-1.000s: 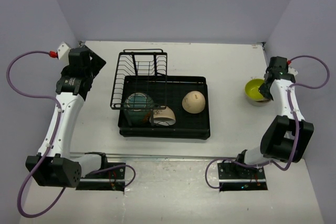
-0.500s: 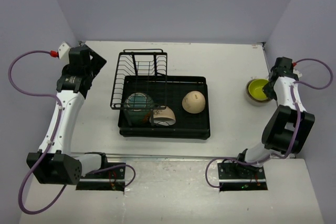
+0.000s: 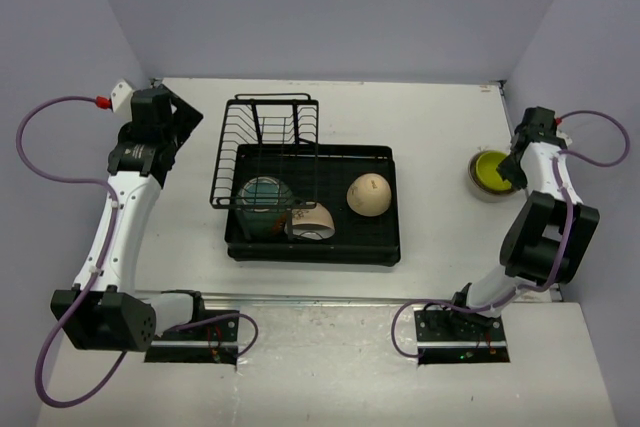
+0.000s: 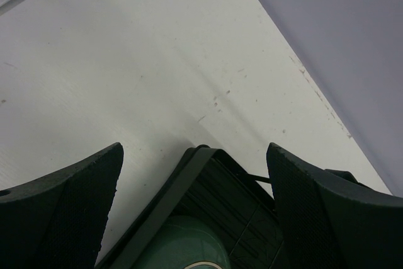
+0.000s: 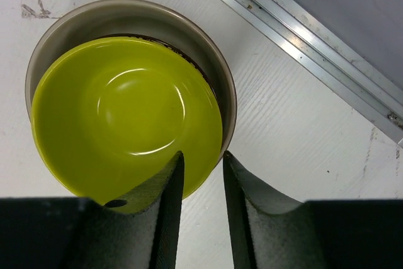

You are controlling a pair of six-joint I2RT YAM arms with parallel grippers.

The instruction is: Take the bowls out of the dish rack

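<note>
The black dish rack (image 3: 385,242) holds a teal bowl (image 3: 264,194), a cream bowl with a brown band (image 3: 316,222) lying on its side, and a smooth cream bowl (image 3: 367,194) upside down. The yellow-green bowl (image 5: 119,111) sits nested in a larger beige bowl (image 5: 217,70) at the far right of the table (image 3: 490,172). My right gripper (image 5: 203,154) straddles the yellow-green bowl's near rim with narrow jaws, one finger inside and one outside. My left gripper (image 4: 195,155) is open and empty above the rack's back left corner (image 4: 189,168); the teal bowl (image 4: 182,247) shows below it.
The upright wire plate holder (image 3: 265,137) stands on the rack's left half. Purple walls close the table at the back and both sides. A metal rail (image 5: 302,36) runs just beyond the nested bowls on the right.
My right gripper carried the yellow-green bowl a little to the right and set it into the beige bowl. The left arm barely moved.
</note>
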